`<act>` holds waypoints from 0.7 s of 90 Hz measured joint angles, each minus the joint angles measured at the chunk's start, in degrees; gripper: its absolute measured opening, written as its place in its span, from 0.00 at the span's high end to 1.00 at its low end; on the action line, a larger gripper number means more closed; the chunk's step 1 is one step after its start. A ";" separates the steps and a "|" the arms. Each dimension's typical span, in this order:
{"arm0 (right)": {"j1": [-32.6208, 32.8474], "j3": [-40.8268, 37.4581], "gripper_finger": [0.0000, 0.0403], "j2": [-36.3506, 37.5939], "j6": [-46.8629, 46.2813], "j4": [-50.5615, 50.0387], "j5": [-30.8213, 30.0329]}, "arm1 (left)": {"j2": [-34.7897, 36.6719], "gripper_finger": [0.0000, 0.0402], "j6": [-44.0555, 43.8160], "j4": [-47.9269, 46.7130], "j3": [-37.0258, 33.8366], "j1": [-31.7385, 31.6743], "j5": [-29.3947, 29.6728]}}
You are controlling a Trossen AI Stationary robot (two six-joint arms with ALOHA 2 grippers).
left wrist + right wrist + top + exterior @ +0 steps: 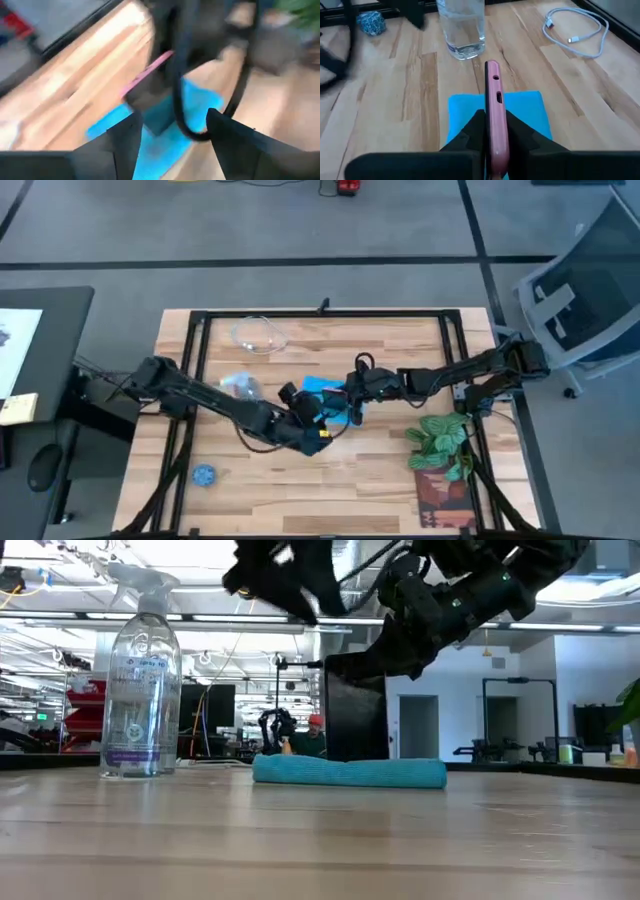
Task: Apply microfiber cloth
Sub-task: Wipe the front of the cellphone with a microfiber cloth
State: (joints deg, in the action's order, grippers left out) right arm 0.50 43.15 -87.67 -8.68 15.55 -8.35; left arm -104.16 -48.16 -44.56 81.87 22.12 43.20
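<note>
Blue cloth point(495, 107) is lying flat mid-surface, soft and floppy. My right hand point(492, 135) is gripping the phone point(493, 107) upright above it; left hand point(172, 132) is hovering released.

Both arms were dark, slender, multi-jointed links with thin black cables looped along them. The left hand point(318, 418) carried a small yellow marking near its wrist. The right hand point(491, 131) ended in two matte black, angular, wedge-shaped fingers point(527, 135).
</note>
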 joint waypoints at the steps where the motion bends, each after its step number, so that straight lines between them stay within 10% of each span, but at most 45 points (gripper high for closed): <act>1: 0.12 -0.02 0.94 -0.01 -0.13 0.07 0.08 | -0.14 0.54 -0.17 -0.93 0.00 0.12 -0.75; 12: 0.23 -0.08 0.94 0.08 -0.99 0.02 0.76 | -3.84 0.60 -0.71 -4.75 -1.58 1.41 -7.99; 63: 0.54 -0.10 0.93 0.03 -1.37 0.35 1.00 | 4.44 0.78 -15.44 1.49 -21.86 5.84 -6.23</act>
State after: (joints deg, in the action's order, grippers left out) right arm 1.04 43.05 -87.64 -10.04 15.90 -7.35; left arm -99.72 -63.60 -43.07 60.00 27.96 36.97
